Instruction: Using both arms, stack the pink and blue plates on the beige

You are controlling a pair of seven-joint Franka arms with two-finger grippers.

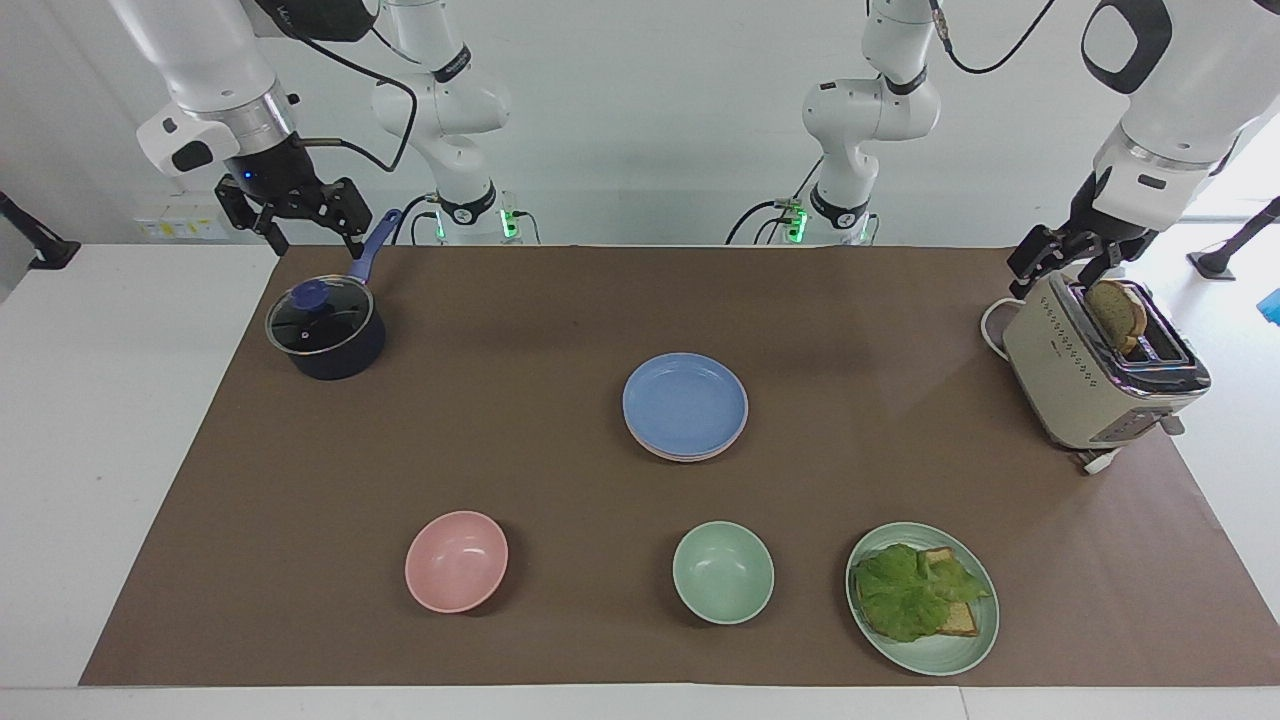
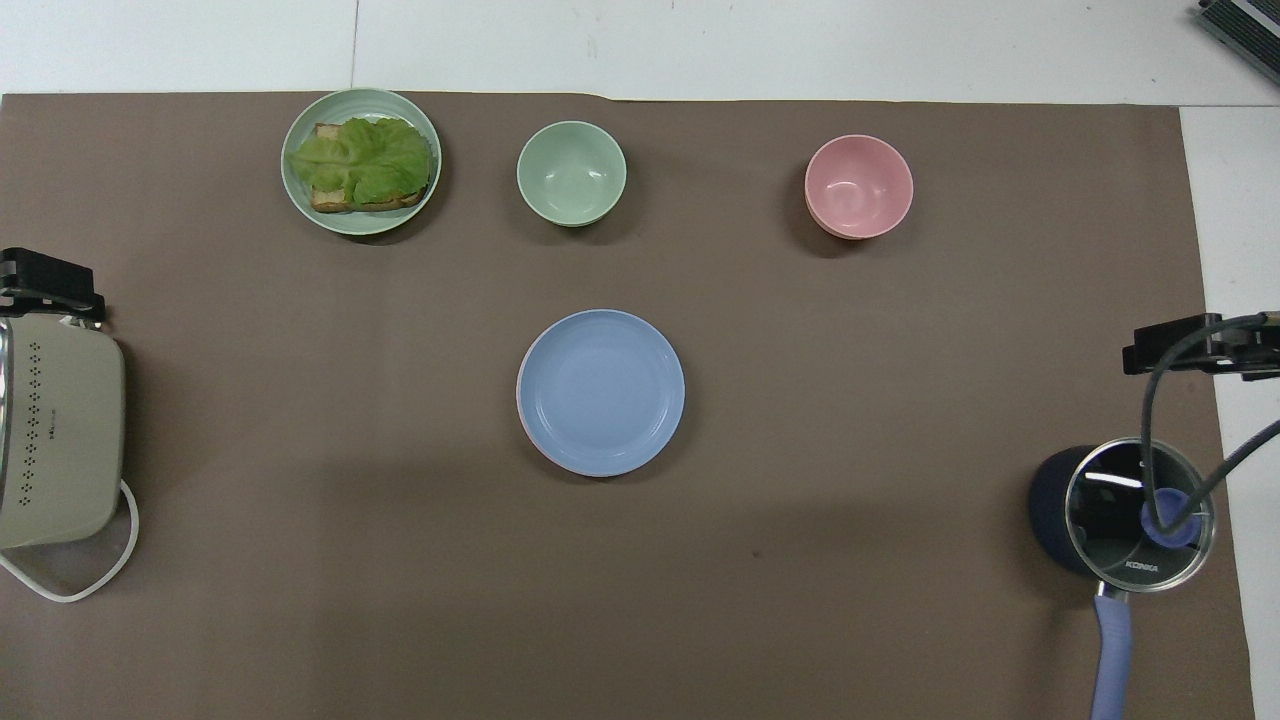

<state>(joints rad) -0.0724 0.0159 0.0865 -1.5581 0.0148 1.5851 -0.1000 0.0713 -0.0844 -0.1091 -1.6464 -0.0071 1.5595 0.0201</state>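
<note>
plate stack [image 1: 685, 407] mid-table, two bowls [image 1: 456, 560] farther from robots, toaster [image 1: 1100, 375] at left arm's end

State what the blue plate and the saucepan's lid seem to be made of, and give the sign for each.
Blue plate: probably matte plastic; even periwinkle colour, soft dull sheen, no sharp highlights. It could be another matte material.
Saucepan's lid: apparently clear glass in a shiny metal rim; the dark inside shows through and lights reflect sharply.
</note>
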